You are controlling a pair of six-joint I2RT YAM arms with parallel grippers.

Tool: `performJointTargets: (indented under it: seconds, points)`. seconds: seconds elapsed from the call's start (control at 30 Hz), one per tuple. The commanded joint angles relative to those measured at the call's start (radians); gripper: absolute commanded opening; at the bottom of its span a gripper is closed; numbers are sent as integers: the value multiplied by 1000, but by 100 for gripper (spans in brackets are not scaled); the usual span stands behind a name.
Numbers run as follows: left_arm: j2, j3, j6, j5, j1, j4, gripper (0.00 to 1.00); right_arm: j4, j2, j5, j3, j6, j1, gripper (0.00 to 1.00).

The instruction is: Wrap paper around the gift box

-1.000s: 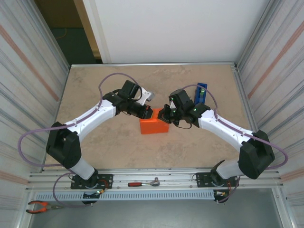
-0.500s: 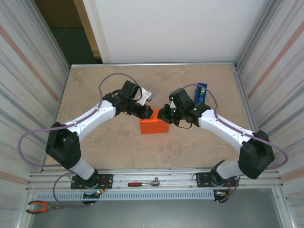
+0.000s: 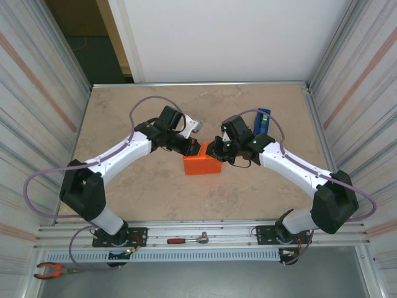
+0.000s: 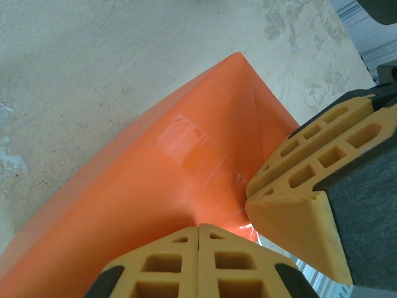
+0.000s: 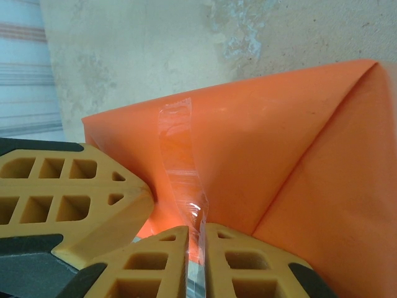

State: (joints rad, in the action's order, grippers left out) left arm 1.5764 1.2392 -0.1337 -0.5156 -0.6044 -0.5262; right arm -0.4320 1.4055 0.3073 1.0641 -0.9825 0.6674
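Note:
The orange paper [image 3: 201, 164] covers the gift box, which is hidden under it, at the middle of the table. Folded paper faces and a seam show in the left wrist view [image 4: 142, 186] and in the right wrist view [image 5: 279, 155]. My left gripper [image 3: 196, 148] [image 4: 198, 228] is shut, its tips pressed on the paper's top left. My right gripper [image 3: 214, 151] [image 5: 197, 231] meets it from the right. Its jaws stand a narrow slit apart, with a strip of clear tape [image 5: 177, 146] running from the paper down between them. A taped patch [image 4: 186, 139] shines on the paper.
A blue tape dispenser [image 3: 263, 122] stands behind my right arm. A red-handled wrench [image 3: 189, 239] lies on the front rail and pliers [image 3: 53, 270] at the near left. Corrugated walls close in the table [image 3: 124, 186] on both sides.
My right gripper's jaws have parted slightly around the tape. Both arms and the wrapped box have barely moved.

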Motion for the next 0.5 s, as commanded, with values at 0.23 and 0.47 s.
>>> performJointTargets:
  seconds: [0.23, 0.47]
  points:
    - [29, -35, 23, 50, 0, -65, 0, -154, 25, -16, 22, 59, -11, 17]
    - [31, -35, 23, 51, 0, -66, 0, -154, 21, -12, 22, 65, -11, 19]
